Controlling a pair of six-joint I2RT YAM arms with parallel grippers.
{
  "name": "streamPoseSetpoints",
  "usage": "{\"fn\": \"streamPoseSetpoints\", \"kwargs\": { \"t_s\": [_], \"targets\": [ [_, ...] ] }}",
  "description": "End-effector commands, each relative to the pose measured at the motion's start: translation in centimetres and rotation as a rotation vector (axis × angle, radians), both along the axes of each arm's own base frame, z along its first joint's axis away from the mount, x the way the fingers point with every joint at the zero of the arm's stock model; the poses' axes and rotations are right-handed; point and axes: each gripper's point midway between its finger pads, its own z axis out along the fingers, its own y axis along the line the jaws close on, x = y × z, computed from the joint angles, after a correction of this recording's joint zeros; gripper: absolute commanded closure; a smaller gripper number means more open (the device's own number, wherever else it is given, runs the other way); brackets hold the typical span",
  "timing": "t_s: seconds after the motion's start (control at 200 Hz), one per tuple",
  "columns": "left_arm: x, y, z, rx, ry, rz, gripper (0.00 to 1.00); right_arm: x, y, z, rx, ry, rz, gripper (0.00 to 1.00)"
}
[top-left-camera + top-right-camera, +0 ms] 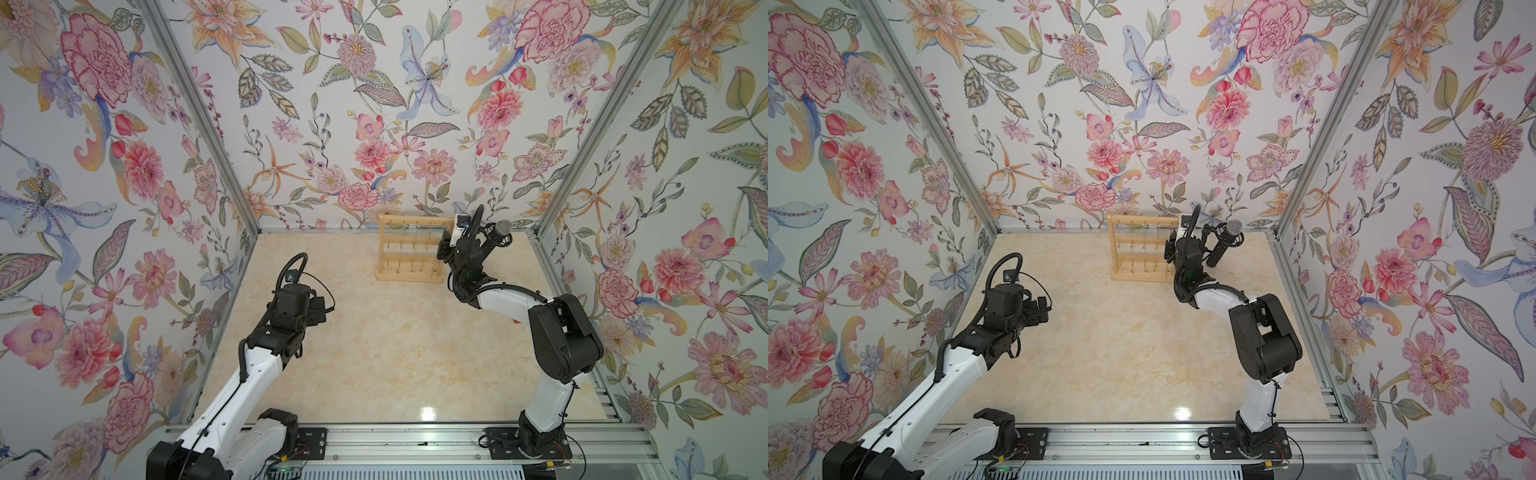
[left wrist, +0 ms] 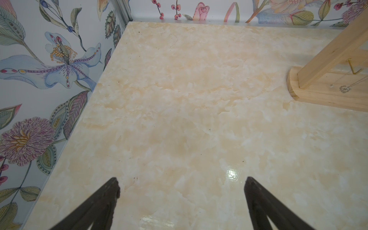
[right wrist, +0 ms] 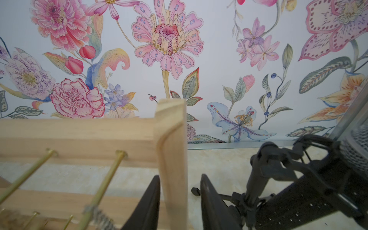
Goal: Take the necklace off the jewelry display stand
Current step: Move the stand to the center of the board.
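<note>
So the right gripper (image 3: 180, 176) has its jaws apart, straddling the end post (image 3: 173, 149) of the jewelry display stand (image 3: 79, 135) at the back of the table (image 1: 374, 353). The necklace (image 3: 97, 216) hangs off a peg (image 3: 111, 175) just beside it, and the left gripper (image 2: 182, 179) gapes wide.

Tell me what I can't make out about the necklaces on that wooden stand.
- Necklaces on the jewelry display stand: too small in both top views to count.
- Left wrist view: picture edge cuts the stand; only one pendant shows.
- Right wrist view: chain blurred, close to the lens.
- Post that the right hand straddles: partly covered by that arm in both top views.
</note>
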Motion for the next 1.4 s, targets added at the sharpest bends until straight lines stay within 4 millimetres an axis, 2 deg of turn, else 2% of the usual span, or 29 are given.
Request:
{"fn": "streamPoseSetpoints", "kwargs": {
  "t_s": [0.0, 0.435, 0.575, 0.701, 1.086, 1.396],
  "targets": [
    [-0.1, 0.1, -0.4, 0.021, 0.011, 0.001, 0.01, -0.6, -0.4, 1.6, 0.022, -0.034, 0.011, 0.64],
    [-0.1, 0.1, -0.4, 0.018, 0.009, -0.003, 0.01, -1.6, -0.9, 1.9, 0.016, -0.042, 0.030, 0.51],
    [-0.1, 0.2, -0.3, 0.024, 0.008, 0.001, 0.01, -2.1, -1.2, 1.9, 0.009, -0.042, 0.030, 0.42],
    [-0.1, 0.3, -0.3, 0.029, 0.008, 0.004, 0.01, -2.6, -1.6, 2.0, 0.008, -0.045, 0.024, 0.38],
    [-0.2, 0.7, 0.0, 0.047, 0.003, 0.023, 0.01, -4.9, -3.1, 2.9, 0.013, -0.076, 0.018, 0.35],
    [-0.4, 0.7, 0.9, 0.058, -0.032, 0.017, 0.01, -8.3, -4.3, 3.7, 0.089, -0.122, 0.110, 0.31]
  ]
}}
